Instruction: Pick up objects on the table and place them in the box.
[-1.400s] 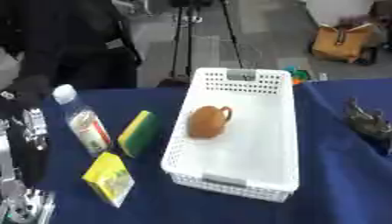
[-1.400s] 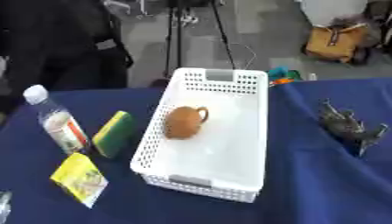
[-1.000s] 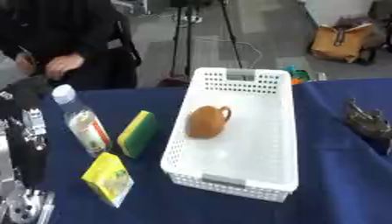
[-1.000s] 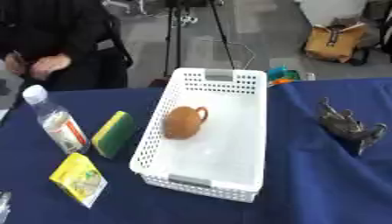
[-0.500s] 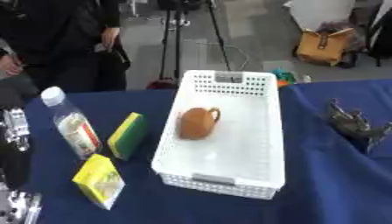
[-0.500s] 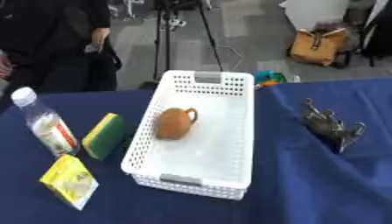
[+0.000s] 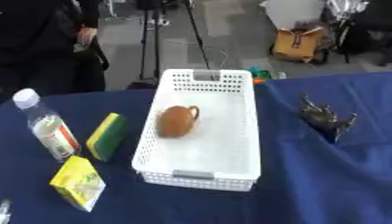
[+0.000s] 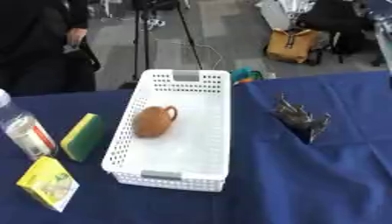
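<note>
The right robot hand [image 7: 327, 120] moves through the air, fingers relaxed, holding nothing. Far to its left, beyond the box [image 7: 229, 144], stand 3 objects: a slippery bottle [image 7: 46, 127], best gripped mid-body; a soft sponge [image 7: 106, 136]; a light carton [image 7: 78, 183].

This looks like a robotics lab or demo room rather than a home: a work table [image 7: 321, 183] draped in dark blue cloth stands on a grey hard floor [image 7: 229, 39]. Beyond the table's far edge a black tripod [image 7: 153, 39] rises at centre, and a tan bag [image 8: 291, 43] sits on the floor at far right with other dark gear beside it. The table carries a test-style spread of unrelated goods around a white perforated box [image 7: 222, 175], among them a water bottle [image 7: 47, 127], a sponge [image 7: 106, 136] and a yellow carton [image 7: 76, 183].
</note>
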You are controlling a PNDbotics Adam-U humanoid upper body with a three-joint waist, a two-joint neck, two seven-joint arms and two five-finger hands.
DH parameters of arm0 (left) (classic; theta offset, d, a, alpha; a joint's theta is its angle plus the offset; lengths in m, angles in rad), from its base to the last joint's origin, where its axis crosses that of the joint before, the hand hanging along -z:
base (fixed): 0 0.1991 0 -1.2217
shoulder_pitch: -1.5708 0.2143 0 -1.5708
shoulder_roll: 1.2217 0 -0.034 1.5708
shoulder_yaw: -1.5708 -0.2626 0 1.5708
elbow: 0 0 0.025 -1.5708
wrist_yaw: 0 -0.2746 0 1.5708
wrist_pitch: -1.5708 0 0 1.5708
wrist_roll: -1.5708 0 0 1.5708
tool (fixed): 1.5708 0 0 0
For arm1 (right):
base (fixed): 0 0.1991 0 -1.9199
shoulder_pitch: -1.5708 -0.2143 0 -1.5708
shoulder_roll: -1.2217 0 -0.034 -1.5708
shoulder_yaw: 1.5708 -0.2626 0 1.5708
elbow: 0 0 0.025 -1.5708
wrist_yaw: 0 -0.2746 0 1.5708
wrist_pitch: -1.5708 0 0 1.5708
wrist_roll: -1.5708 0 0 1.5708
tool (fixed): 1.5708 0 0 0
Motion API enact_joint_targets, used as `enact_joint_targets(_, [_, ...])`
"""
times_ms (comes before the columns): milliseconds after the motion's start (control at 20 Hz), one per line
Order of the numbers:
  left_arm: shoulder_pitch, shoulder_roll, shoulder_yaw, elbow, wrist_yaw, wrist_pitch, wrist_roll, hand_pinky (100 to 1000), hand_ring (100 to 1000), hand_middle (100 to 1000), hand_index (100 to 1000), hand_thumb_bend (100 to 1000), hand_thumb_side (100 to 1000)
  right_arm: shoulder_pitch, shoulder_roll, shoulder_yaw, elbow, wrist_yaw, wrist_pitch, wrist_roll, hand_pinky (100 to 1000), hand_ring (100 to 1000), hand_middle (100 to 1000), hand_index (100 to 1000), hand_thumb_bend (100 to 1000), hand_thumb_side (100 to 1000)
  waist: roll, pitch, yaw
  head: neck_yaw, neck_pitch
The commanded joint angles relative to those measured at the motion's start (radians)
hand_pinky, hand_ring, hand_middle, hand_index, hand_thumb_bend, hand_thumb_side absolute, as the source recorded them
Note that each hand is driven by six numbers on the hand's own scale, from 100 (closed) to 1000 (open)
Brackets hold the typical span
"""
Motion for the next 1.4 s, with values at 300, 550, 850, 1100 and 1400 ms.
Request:
enact_joint_targets(300, [-0.001,0.011,-0.002,-0.016,0.010,0.001,-0.009,870,734,539,724,100,817,-0.125,0.103,0.013,0.265,0.195,-0.069,0.010,935,955,956,999,100,870,0.003,-0.033,0.001,0.005,0.013])
enact_joint_targets(550, [0.002,0.012,-0.003,-0.016,0.011,0.002,-0.010,870,734,539,724,100,818,-0.173,0.132,0.019,0.443,0.360,-0.110,0.001,943,955,967,1000,100,861,0.001,-0.037,-0.001,0.007,0.011])
enact_joint_targets(850, [0.001,0.011,-0.004,-0.016,0.012,0.003,-0.011,870,734,539,724,100,819,-0.164,0.126,0.002,0.603,0.497,-0.140,-0.053,934,964,970,1000,134,833,0.001,-0.035,0.000,0.011,0.000])
enact_joint_targets(1100, [0.000,0.011,-0.003,-0.016,0.011,0.003,-0.011,870,734,539,724,100,817,-0.134,0.107,-0.012,0.663,0.540,-0.150,-0.071,930,974,973,1000,150,814,0.003,-0.032,0.000,0.012,-0.005])
enact_joint_targets(1400, [-0.002,0.013,-0.003,-0.016,0.008,0.004,-0.011,870,735,539,724,100,815,-0.094,0.066,-0.024,0.682,0.521,-0.156,-0.053,932,991,976,1000,199,763,0.004,-0.028,0.000,0.016,-0.006])
